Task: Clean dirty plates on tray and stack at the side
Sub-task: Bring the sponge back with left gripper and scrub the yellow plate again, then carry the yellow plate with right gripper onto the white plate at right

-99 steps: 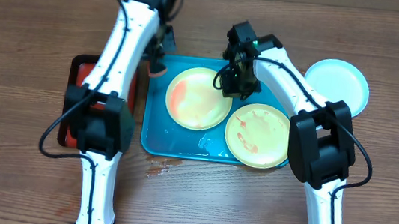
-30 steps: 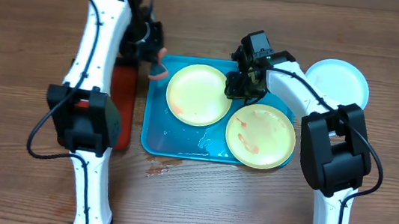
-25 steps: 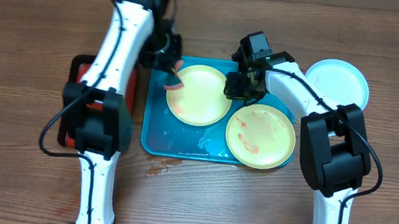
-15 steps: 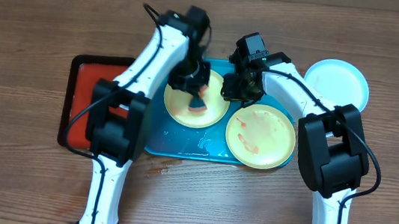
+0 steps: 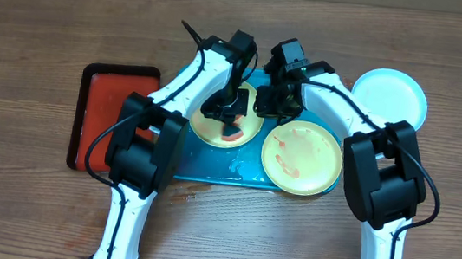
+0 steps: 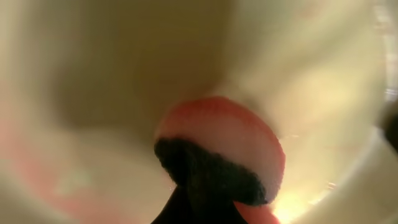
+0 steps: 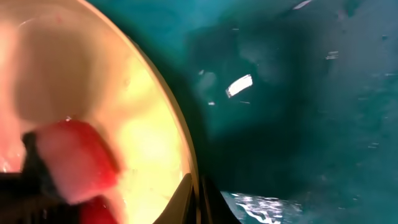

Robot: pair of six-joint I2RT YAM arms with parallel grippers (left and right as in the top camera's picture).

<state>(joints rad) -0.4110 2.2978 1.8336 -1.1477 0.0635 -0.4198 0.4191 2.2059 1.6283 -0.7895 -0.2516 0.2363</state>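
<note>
Fingers of your right gripper [image 5: 270,104] are pinched onto the right rim of the left plate [image 5: 251,132]. The right wrist view shows that rim running straight into the tips where they meet. I take this grip as an anchor, so the plate cannot slide or spin on the wet tray while it is scrubbed.

Fingers of your left gripper [image 5: 230,112] are closed on the sponge [image 5: 232,133], which is red with a dark backing. They press it down near the plate's middle. The left wrist view is blurred, but it shows the sponge [image 6: 230,149] against the yellow surface, with a pink smear left of it. So you are probably mid-wipe, with more passes needed.

The right plate [image 5: 301,158] lies just beside the first, toward the tray's near right corner. It carries red-orange streaks, and nothing touches it. It looks like the next one to clean.

Both sit on the tray [image 5: 209,169] at mid-desk, whose floor shines wet, probably to catch the run-off. A small stain marks the desk [image 5: 181,195] just off its near edge.

The white plate [image 5: 390,97] rests off the tray toward the right edge and looks clean. It seems to be the start of the stack. The red tray [image 5: 109,124] sits beside the tray on the left-edge side.

Your two wrists work very close together, so mind them when you sweep the sponge rightward.
</note>
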